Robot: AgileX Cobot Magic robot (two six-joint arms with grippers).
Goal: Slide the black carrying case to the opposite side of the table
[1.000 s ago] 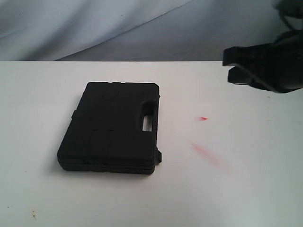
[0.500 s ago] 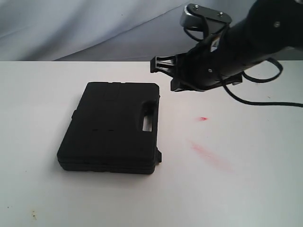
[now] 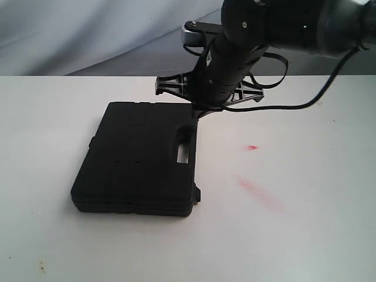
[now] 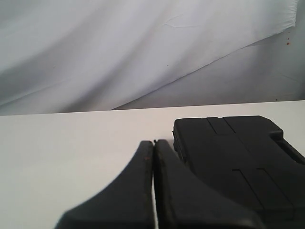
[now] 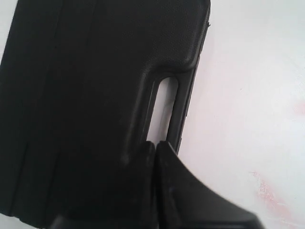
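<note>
Here, in the exterior view, the case [image 3: 138,158] lies flat on the left half of the table [image 3: 305,235], nearer the far edge. Its handle side runs from far to near and faces the right edge. The right gripper [image 3: 197,111] hangs over the case's far corner on that side; whether it touches is unclear. In the left wrist view, the left gripper [image 4: 153,155] has its fingers pressed together on nothing, with the case [image 4: 238,157] ahead and apart. In the right wrist view, the right gripper [image 5: 155,149], also closed and empty, sits over the end of the handle slot [image 5: 162,107]. The right arm is nearer, so a drag toward the right edge probably starts there.
</note>
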